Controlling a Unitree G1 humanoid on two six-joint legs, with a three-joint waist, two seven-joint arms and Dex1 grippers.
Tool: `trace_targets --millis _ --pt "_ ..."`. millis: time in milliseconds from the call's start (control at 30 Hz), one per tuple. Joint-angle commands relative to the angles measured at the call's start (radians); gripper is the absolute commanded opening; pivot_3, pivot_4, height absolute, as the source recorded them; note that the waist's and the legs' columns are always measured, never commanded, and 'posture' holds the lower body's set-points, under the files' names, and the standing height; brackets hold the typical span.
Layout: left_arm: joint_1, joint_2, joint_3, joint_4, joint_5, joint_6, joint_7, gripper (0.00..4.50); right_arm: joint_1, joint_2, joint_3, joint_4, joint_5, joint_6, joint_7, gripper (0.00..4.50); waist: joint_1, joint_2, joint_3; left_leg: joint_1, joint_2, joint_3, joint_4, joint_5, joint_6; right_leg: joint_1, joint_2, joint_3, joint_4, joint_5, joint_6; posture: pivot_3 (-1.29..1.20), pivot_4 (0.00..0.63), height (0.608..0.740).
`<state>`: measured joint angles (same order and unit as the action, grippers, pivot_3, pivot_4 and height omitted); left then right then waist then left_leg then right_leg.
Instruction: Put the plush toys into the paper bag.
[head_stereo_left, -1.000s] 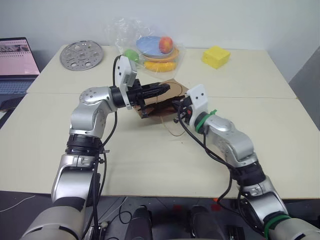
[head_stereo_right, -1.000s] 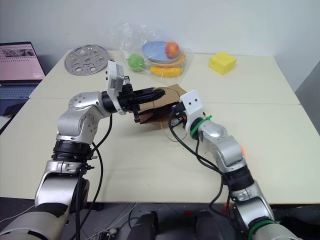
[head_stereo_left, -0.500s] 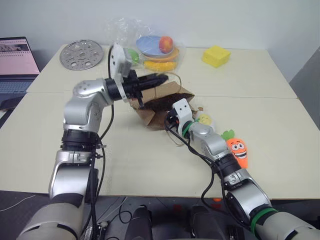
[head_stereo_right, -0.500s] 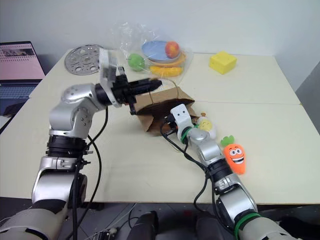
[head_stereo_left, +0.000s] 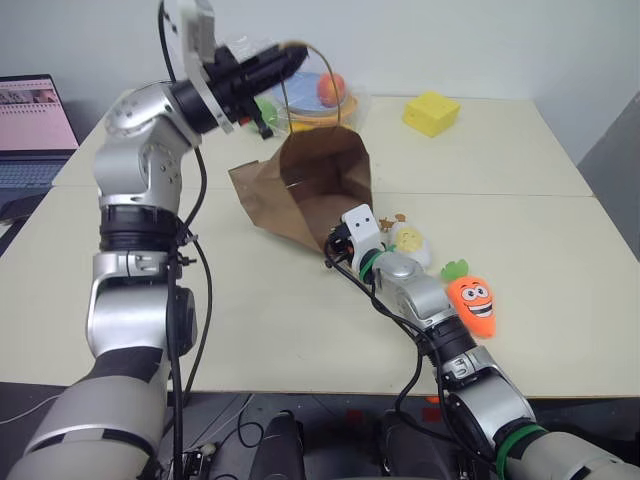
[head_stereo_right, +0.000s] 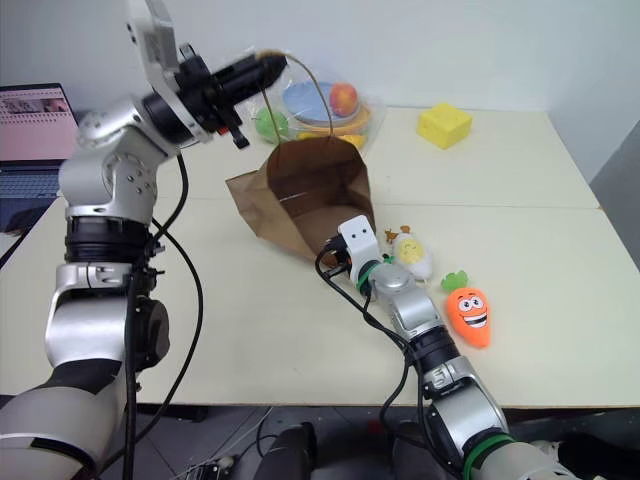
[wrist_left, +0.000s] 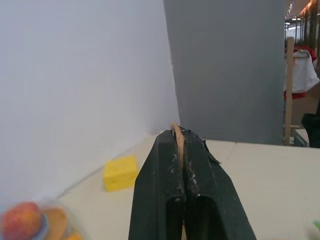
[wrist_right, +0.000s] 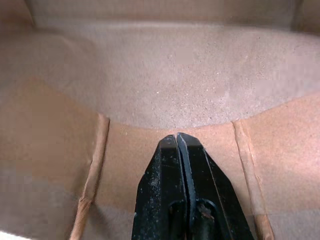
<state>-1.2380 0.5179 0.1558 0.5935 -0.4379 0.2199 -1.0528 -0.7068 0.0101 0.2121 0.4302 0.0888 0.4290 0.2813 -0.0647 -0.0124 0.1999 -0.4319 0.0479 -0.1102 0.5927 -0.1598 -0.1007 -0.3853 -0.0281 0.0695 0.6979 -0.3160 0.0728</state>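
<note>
the left gripper (head_stereo_left: 290, 58) is raised high, its fingers clamped on a twine handle (head_stereo_left: 322, 80) of the paper bag (head_stereo_left: 310, 190), which hangs open below it. the right gripper (wrist_right: 181, 145) is pressed together on the bag's near lip. just right of that gripper lie the white egg toy (head_stereo_left: 410, 240) and the orange carrot toy (head_stereo_left: 473, 303), both outside the bag.

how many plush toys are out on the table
2: the egg plush lies just right of the paper bag mouth, and the carrot plush lies further right, nearer the table's front edge. None visible inside the bag.
</note>
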Motion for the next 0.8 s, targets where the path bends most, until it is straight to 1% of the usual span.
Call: trace_targets --millis 33,100,167,333,433,500,567,633,700,800 --pt "-0.087 0.032 0.062 0.032 -0.031 -0.016 0.002 0.00 0.026 0.004 -0.014 -0.009 -0.017 0.020 -0.018 0.03 -0.002 0.000 0.000 0.000 0.000 0.000 0.000 0.000 0.000 0.000 0.000 0.000 0.000 0.000 0.000 0.00 0.150 0.740" --pt "-0.097 0.034 0.061 0.044 -0.031 -0.018 -0.013 0.00 0.028 0.005 -0.017 -0.014 -0.019 0.021 -0.023 0.03 -0.002 0.000 0.000 0.000 0.000 0.000 0.000 0.000 0.000 0.000 0.000 0.000 0.000 0.000 0.000 0.00 0.150 0.740" --pt "-0.070 0.027 0.043 0.036 -0.020 -0.020 -0.039 0.00 0.030 0.003 -0.021 -0.022 -0.019 0.024 -0.028 0.03 -0.002 0.000 0.000 0.000 0.000 0.000 0.000 0.000 0.000 0.000 0.000 0.000 0.000 0.000 0.000 0.00 0.150 0.740" --pt "0.042 0.020 -0.018 -0.012 0.026 -0.057 -0.109 0.00 0.032 -0.004 -0.043 -0.047 -0.015 0.026 -0.041 0.03 -0.002 0.000 0.000 0.000 0.000 0.000 0.000 0.000 0.000 0.000 0.000 0.000 0.000 0.000 0.000 0.00 0.150 0.740" --pt "0.089 0.019 -0.024 -0.051 0.013 -0.037 -0.129 0.00 0.030 -0.003 -0.063 -0.074 -0.005 0.024 -0.038 0.03 -0.001 0.000 0.000 0.000 0.000 0.000 0.000 0.000 0.000 0.000 0.000 0.000 0.001 0.000 0.000 0.00 0.150 0.740" --pt "0.117 0.020 -0.029 -0.067 0.020 -0.048 -0.127 0.00 0.031 -0.001 -0.070 -0.128 0.016 0.036 -0.013 0.03 -0.001 0.000 0.000 0.000 0.000 0.000 0.000 0.000 -0.001 0.000 0.000 0.000 0.000 0.000 0.000 0.00 0.150 0.740" --pt "0.136 0.018 -0.022 -0.080 0.017 -0.047 -0.113 0.00 0.042 0.009 -0.076 -0.253 0.086 0.088 0.046 0.03 -0.001 0.000 0.000 0.000 0.000 0.000 0.000 0.000 -0.001 0.000 0.000 0.000 0.000 0.000 0.000 0.00 0.150 0.740" --pt "0.151 0.017 -0.022 -0.101 0.014 -0.038 -0.110 0.00 0.064 -0.014 -0.060 -0.412 0.147 0.163 0.117 0.03 -0.001 0.000 0.000 0.000 0.000 0.000 0.000 0.000 -0.001 0.000 0.000 0.000 0.000 0.000 0.000 0.00 0.150 0.740" --pt "0.160 0.015 -0.020 -0.121 0.002 -0.013 -0.109 0.00 0.091 -0.042 -0.082 -0.562 0.226 0.261 0.155 0.03 -0.002 0.000 0.000 0.000 0.000 0.000 0.000 0.000 -0.001 -0.001 0.000 0.000 0.000 0.000 0.000 0.00 0.150 0.740" --pt "0.177 0.017 -0.023 -0.147 -0.002 0.005 -0.115 0.00 0.106 -0.096 -0.160 -0.734 0.347 0.404 0.167 0.62 0.002 0.000 0.000 0.000 0.000 0.000 0.000 0.000 -0.001 0.000 0.000 0.000 0.000 0.000 0.000 0.00 0.150 0.740"
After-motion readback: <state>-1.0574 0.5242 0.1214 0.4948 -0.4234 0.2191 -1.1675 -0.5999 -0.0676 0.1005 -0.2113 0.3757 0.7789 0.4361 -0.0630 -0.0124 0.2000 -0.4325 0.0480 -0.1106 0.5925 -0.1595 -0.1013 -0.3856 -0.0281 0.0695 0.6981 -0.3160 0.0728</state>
